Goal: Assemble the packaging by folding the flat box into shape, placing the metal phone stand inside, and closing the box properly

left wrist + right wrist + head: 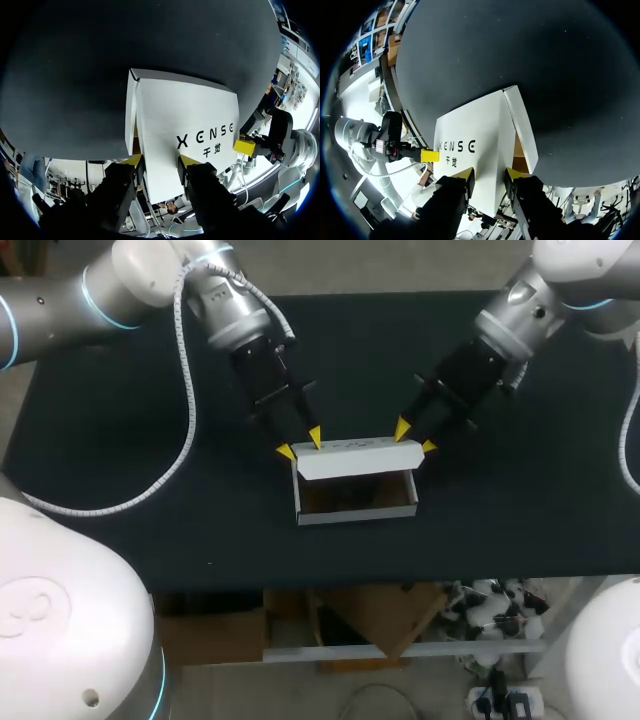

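Head view: a white cardboard box (355, 513), shallow and rectangular with crisp folded edges, at the middle of the matte black table (120, 440). Open at the top, plain brown board on the inner walls, contents too dark to make out. Along the box's far wall, the lid (355, 460), a long flat white panel leaning forward over the opening. At the box's far left corner, the left gripper (300, 444): dark blocky body, wedge-shaped yellow tips spread apart with the lid's left end between them. At the box's far right corner, the right gripper (415, 438), tips likewise spread around the lid's right end.

Left wrist view: just ahead of the gripper, the lid's outer face, smooth white card with dark print, narrowing to a corner between the two yellow fingertips (132, 160). Fingers held apart, one on each side of that corner, not pinching the card through its thickness. Beside the lid, a narrow white side flap (131, 115) at the box's end, with a sliver of brown interior in the gap. At the lid's other end, the right gripper's square yellow tip.

Right wrist view: the same printed white panel from the box's opposite end, its corner between this gripper's parted yellow tips. Narrow end flap and brown interior just beside them. Beyond the lid's far end, the left gripper's yellow tip.
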You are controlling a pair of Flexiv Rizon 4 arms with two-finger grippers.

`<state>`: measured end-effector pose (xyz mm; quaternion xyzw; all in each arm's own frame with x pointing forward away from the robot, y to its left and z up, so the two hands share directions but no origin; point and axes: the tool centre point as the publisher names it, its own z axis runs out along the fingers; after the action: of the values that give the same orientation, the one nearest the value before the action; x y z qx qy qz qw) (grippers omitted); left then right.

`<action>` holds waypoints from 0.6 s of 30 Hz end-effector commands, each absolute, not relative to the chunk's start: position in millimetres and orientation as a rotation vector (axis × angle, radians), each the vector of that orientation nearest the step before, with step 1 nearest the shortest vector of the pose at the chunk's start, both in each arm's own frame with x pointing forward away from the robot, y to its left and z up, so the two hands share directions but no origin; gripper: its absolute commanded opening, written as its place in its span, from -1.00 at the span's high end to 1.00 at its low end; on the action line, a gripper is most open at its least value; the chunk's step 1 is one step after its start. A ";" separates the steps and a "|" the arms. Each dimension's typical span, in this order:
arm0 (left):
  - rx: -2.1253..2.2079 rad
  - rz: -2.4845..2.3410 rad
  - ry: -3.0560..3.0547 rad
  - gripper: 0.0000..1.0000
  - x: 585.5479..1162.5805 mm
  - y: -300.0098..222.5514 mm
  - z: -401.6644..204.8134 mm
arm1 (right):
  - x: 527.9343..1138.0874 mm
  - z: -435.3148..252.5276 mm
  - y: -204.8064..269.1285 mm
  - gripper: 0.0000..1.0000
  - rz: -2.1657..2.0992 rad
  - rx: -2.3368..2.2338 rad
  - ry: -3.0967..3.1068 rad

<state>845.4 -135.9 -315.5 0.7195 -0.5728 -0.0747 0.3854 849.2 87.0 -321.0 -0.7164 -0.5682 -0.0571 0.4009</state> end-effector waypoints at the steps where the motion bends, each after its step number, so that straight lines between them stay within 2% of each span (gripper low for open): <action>1: 1.833 -0.199 -1.459 0.13 846.3 -139.1 -314.8 | 851.6 -320.2 90.9 0.18 -0.134 -1.810 -1.438; 18: 1.830 -0.200 -1.455 0.14 847.6 -140.6 -312.4 | 854.0 -317.3 92.7 0.18 -0.131 -1.815 -1.439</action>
<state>845.9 -135.9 -313.7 0.7198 -0.5709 -0.0744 0.3878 851.3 88.5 -318.7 -0.7176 -0.5681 -0.0549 0.3991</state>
